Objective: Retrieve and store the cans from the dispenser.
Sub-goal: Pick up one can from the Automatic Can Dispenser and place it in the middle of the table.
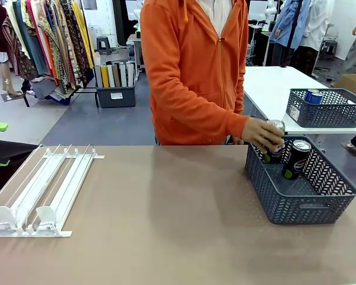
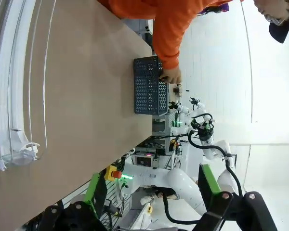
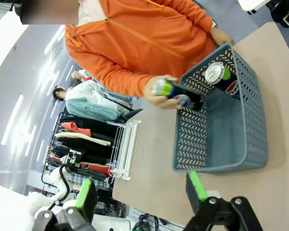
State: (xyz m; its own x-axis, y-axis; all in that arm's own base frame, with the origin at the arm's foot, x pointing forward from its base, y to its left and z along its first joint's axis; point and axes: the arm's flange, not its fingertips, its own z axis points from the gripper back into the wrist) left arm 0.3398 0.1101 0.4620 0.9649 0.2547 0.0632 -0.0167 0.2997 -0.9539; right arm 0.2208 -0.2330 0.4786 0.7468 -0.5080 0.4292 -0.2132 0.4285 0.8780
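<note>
The brown table runs across the front view, with a person in an orange hooded jacket standing at its far edge. At the table's left end lies the dispenser, a flat white rack of wire-railed lanes. Its long axis runs from the near edge away toward the person, and its small white stoppers sit at the near end. Its lanes hold no cans.

At the table's right end sits a dark grey mesh basket. A black Pepsi can with a green band and silver top stands in its far part, tilted slightly. The person's hand holds a second can over the basket's far left corner; in the right wrist view that can lies roughly level, silver top pointing away from the basket.

On a white table behind, a second grey basket holds blue cans.

The left gripper has its green-padded fingers spread wide with nothing between them, beside the dispenser's stopper end. The right gripper is likewise spread and empty, near the basket's near wall.
</note>
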